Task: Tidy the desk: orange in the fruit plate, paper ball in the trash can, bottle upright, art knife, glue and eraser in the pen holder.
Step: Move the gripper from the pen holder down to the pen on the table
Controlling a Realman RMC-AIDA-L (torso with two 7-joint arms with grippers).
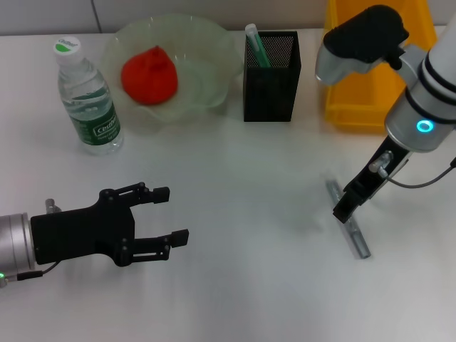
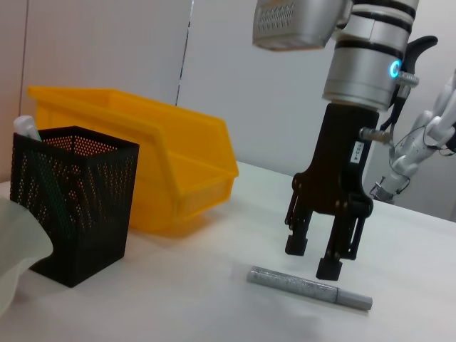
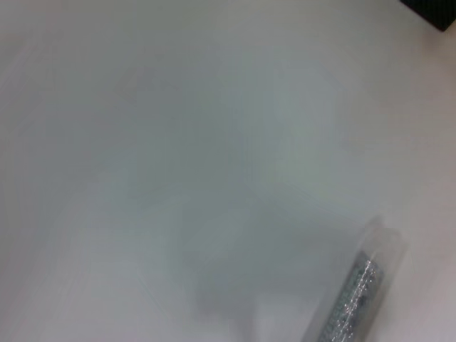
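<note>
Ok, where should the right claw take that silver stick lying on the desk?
Grip the silver stick near mid-length, coming straight down from above. It lies flat, long and thin, so close across its narrow width. The right claw is open just above it.

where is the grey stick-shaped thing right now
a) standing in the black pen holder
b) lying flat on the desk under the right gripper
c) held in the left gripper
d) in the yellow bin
b: the grey stick lies flat on the white desk, with the right gripper just above it, fingers open on either side, not yet holding it.
</note>
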